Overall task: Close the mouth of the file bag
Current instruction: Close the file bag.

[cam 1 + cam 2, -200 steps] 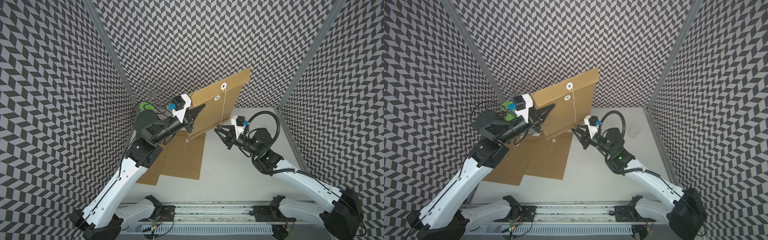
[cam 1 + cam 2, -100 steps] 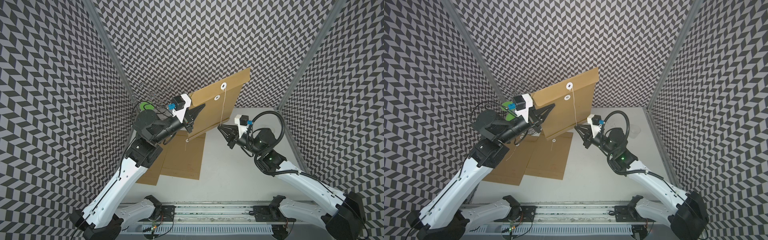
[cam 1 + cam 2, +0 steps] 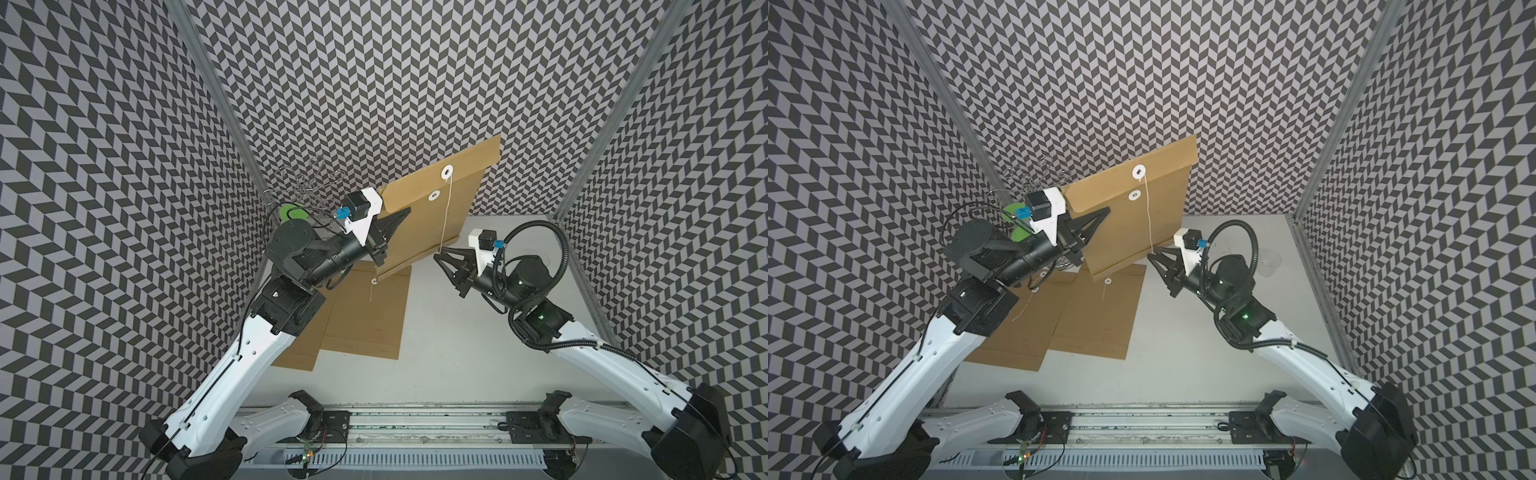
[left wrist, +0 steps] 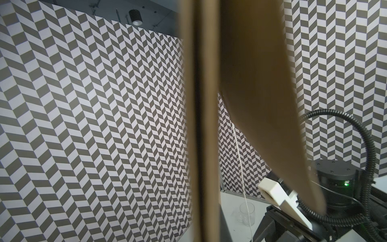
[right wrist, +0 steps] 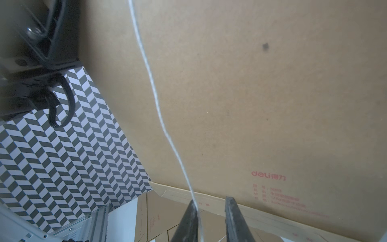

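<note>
Currently the bag (image 3: 419, 232) — a flat rectangle of matte brown kraft paper with red print (image 5: 268, 176) low on its face — hangs tilted in the air above the back of the bench (image 3: 457, 353), clear of it. The left end effector (image 3: 405, 212) is clamped tight on its side edge, one black tapered finger lying across the front face. Two round white discs sit near the mouth, the upper disc (image 3: 447, 171) on the folded-down flap and the lower disc (image 3: 435, 195) just under the flap's edge. A thin white string (image 3: 446, 216) drops almost straight from the upper disc to the tip of the right end effector (image 3: 438, 253), beside the bag's lower corner. In the right wrist view its wedge-shaped fingers (image 5: 188, 222) stand narrowly apart, the string lying against the inner side of one — the gap beside it is clear. More brown bags (image 3: 374, 316) lie flat on the smooth pale bench. Against a second ago, the bag and left arm have not moved; the right end effector sits a touch higher and nearer the corner.
</note>
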Available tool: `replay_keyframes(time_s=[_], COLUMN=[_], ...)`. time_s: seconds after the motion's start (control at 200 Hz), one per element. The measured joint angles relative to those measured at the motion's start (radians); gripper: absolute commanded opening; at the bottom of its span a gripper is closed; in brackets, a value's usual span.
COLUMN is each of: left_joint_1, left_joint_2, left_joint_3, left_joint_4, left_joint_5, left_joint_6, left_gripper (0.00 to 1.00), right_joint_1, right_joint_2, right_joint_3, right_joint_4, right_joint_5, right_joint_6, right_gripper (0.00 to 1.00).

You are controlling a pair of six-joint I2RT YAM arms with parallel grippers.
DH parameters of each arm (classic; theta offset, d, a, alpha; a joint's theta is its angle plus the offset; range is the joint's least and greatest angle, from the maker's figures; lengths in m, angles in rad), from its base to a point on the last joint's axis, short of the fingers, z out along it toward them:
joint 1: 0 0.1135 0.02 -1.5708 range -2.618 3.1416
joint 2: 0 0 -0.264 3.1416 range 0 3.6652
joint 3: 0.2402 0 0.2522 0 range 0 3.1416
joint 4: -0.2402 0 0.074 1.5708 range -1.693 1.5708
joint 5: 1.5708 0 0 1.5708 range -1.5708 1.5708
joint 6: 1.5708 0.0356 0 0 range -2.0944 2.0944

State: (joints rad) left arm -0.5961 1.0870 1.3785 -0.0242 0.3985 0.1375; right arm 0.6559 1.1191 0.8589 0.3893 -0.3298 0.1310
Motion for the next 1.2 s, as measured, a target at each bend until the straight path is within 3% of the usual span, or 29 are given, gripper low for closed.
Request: replay_keyframes(time_s=[0.295, 0.446, 0.761, 0.991, 1.202], left_joint_1=[0.000, 0.000, 0.005, 0.077, 0.150], left_joint_2=[0.000, 0.000, 0.044, 0.112, 0.122], left_joint_3=[0.000, 0.000, 0.063, 0.094, 0.011], left_joint_4=[0.000, 0.000, -0.045, -0.115, -0.135], left_joint_5=[0.003, 0.007, -0.040, -0.014, 0.059], left_joint_6=[-0.001, -0.007, -0.085, -0.197, -0.315], left_gripper=[0.00, 0.00, 0.00, 0.00, 0.00], right_joint_1=[0.000, 0.000, 0.015, 0.125, 0.222], right_joint_2=[0.011, 0.024, 0.015, 0.007, 0.071], right_joint_3=[0.016, 0.022, 0.037, 0.121, 0.236], right_joint_4=[0.003, 0.006, -0.019, -0.124, -0.208], right_joint_5=[-0.006, -0.016, -0.045, -0.034, -0.017], right_joint_6=[0.007, 0.013, 0.018, 0.016, 0.002], right_gripper=[0.17, 0.00, 0.00, 0.00, 0.00])
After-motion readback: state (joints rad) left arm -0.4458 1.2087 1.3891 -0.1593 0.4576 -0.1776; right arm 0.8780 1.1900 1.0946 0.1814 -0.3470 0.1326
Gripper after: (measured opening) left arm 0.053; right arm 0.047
